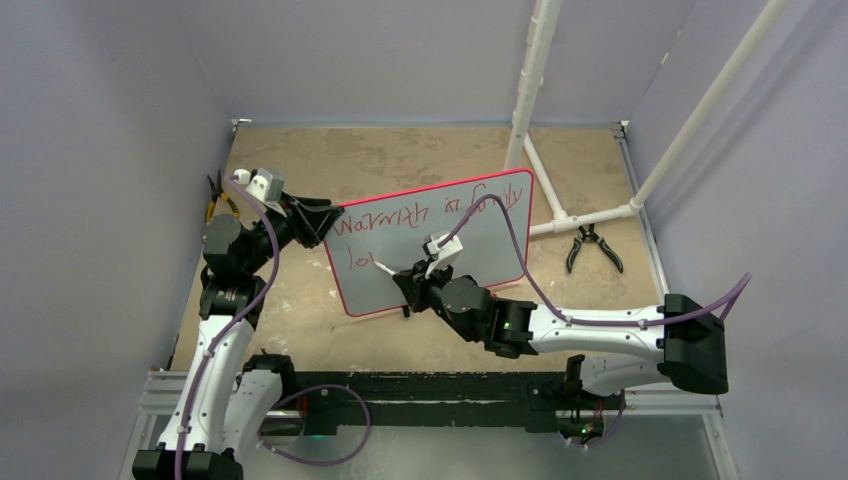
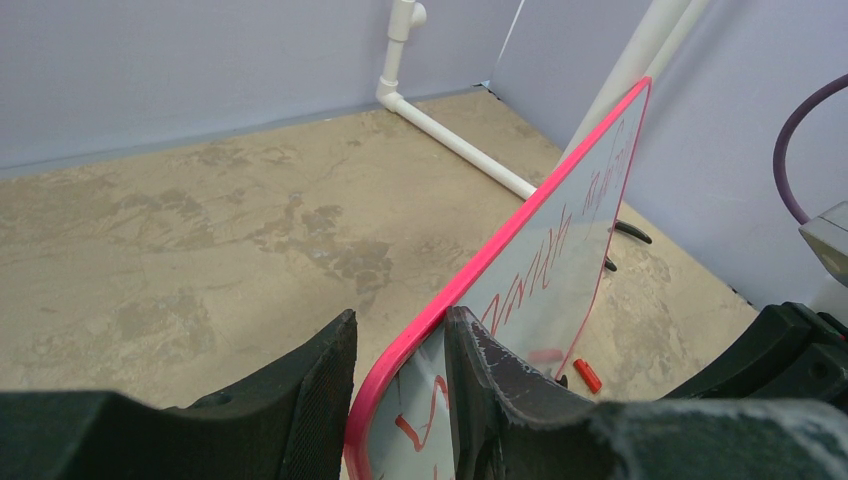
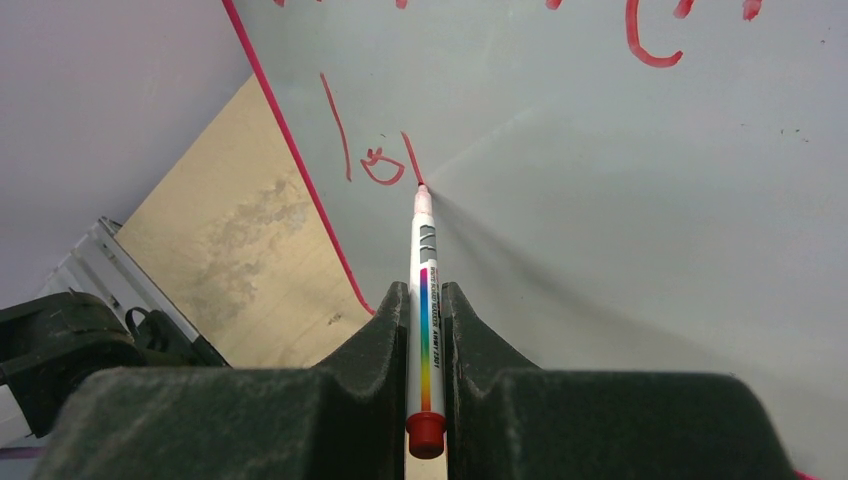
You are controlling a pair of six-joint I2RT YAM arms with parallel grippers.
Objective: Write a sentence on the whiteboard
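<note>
Red-rimmed white rectangular whiteboard (image 1: 480, 255) stands tilted on tan worktop (image 1: 420, 160), its left edge clenched between left fingers (image 2: 320, 390). Right fingers (image 3: 380, 340) grasp white rainbow-striped marker (image 3: 424, 300), long axis pointing far-left, tip touching board after "lo" of red handwritten sentence (image 1: 430, 205); unwritten space lies rightward.

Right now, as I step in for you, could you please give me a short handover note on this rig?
Left gripper: shut on the left edge of the whiteboard, steadying it upright.
Right gripper: shut on the marker, tip touching the board.
Done: the top line of the sentence is written; the second line shows "lo" plus one stroke.
Left: finish the second line, then lift the marker away.
</note>
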